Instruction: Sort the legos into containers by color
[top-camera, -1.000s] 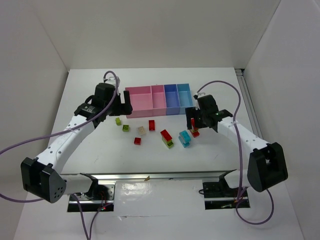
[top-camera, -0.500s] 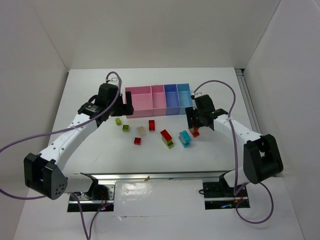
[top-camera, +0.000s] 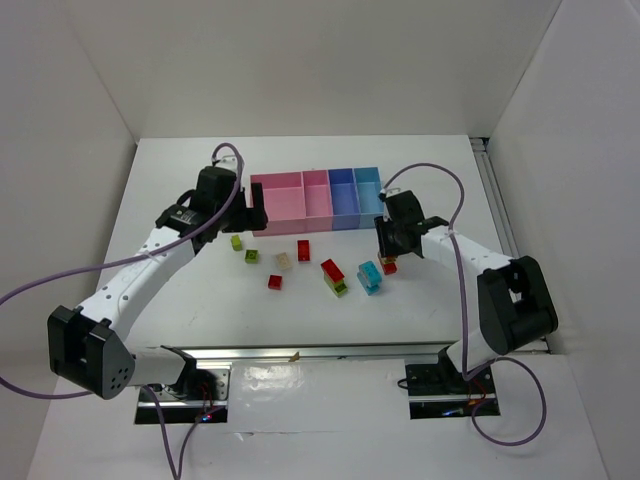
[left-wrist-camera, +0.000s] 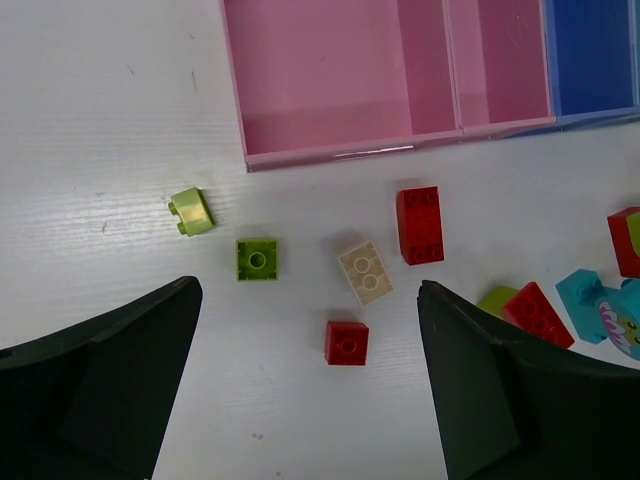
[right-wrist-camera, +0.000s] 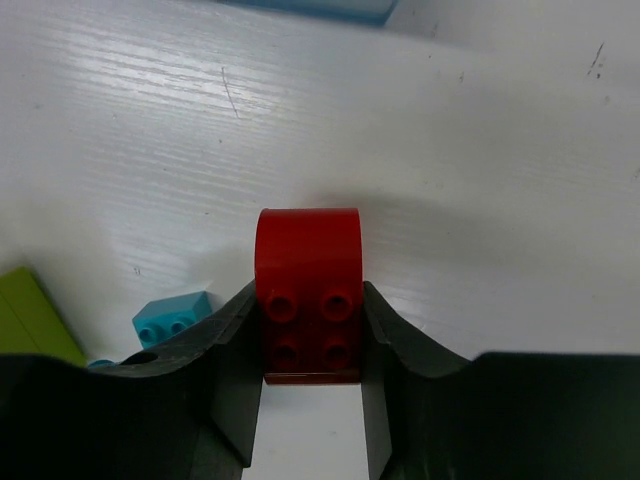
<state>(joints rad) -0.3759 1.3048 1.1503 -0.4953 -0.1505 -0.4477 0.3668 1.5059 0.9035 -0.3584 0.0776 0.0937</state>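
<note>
You have four bins (top-camera: 330, 200): two pink, two blue. Seven loose legos (top-camera: 283, 261) lie on their near side. Your right gripper (right-wrist-camera: 308, 295) clamps an eighth, the red brick (right-wrist-camera: 308, 250); your left gripper (left-wrist-camera: 308, 288) gapes, empty.

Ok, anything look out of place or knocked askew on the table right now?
Nothing stands out. The containers sit straight and look undamaged, the loose legos lie scattered in front of them, and the right gripper is closed squarely on a red brick. The left gripper hangs open above the others.
</note>
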